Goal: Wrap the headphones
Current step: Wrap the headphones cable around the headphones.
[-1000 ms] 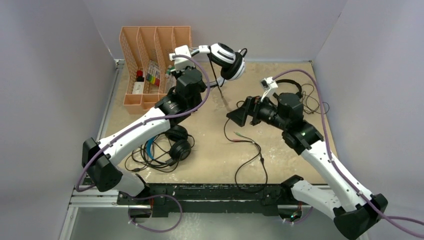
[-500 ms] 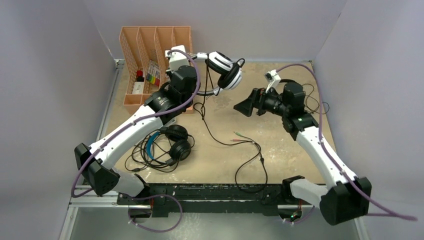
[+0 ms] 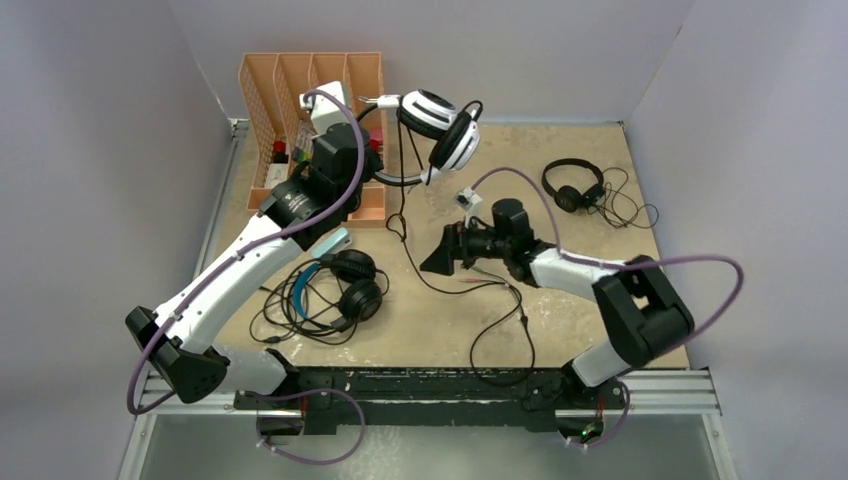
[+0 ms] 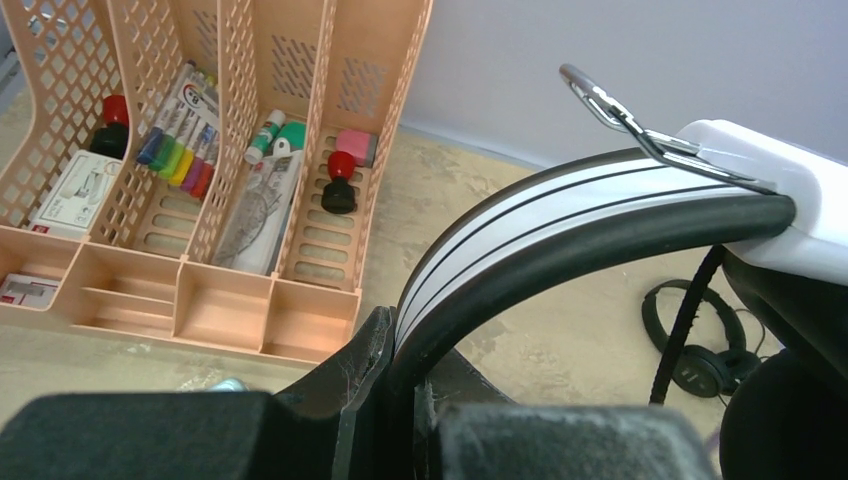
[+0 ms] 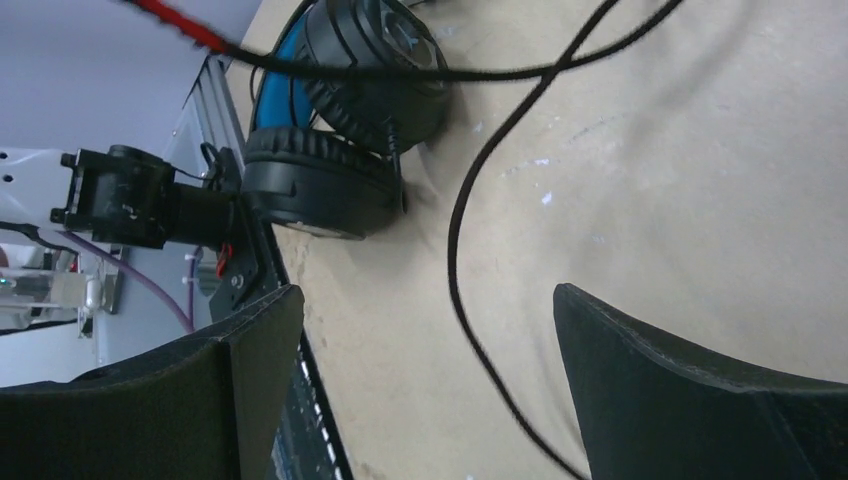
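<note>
Step, I judge: catching cable to wrap white-and-black headset (image 3: 445,125).
Left arm stretched far, raised. Left gripper (image 4: 400,400) clamped on its headband, earcups hanging beyond fingertips.
Right arm folded low. Right gripper (image 5: 420,390) spread wide, empty, thin black cable (image 5: 470,270) running between fingers, untouched.
Next probably: close on cable, wind it.

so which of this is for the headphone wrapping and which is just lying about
For the job: white-and-black headset, clamped in the left gripper; blue-banded headset; slim black headset; loose black cable.
Lying about: peach organiser; markers in it.
</note>
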Robot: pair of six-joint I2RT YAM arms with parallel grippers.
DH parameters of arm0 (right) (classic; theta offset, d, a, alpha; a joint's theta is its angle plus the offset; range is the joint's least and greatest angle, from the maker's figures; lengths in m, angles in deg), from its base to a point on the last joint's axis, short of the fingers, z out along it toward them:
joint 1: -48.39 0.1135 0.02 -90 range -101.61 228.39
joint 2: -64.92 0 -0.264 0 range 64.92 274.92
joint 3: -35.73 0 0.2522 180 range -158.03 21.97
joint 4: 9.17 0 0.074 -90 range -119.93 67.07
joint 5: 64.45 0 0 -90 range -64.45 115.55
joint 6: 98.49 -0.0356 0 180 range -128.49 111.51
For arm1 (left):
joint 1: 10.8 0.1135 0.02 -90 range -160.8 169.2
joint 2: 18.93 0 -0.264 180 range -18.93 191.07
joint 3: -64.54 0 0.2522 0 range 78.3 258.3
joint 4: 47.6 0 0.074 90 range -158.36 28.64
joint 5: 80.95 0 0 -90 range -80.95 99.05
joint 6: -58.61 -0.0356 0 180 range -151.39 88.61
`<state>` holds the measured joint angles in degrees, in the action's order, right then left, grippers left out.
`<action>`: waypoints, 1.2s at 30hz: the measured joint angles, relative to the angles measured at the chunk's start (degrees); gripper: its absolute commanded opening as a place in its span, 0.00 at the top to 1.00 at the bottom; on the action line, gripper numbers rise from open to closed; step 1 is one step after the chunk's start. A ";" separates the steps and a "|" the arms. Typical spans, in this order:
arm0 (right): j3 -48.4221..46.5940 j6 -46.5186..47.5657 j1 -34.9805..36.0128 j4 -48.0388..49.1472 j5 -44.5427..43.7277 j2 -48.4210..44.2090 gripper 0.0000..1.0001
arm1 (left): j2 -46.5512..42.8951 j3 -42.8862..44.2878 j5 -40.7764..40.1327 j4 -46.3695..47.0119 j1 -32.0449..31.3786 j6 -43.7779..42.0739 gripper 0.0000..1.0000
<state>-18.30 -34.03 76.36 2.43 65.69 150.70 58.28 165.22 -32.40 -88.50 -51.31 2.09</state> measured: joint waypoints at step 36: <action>-5.35 -3.43 -25.86 -28.04 -30.73 -2.69 1.00 | -9.53 9.14 -9.62 -5.18 0.07 -3.26 1.00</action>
<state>-23.66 -37.46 50.50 -25.61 34.96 148.01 48.75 174.35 -42.01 -93.68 -51.24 -1.17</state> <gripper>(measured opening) 0.017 0.061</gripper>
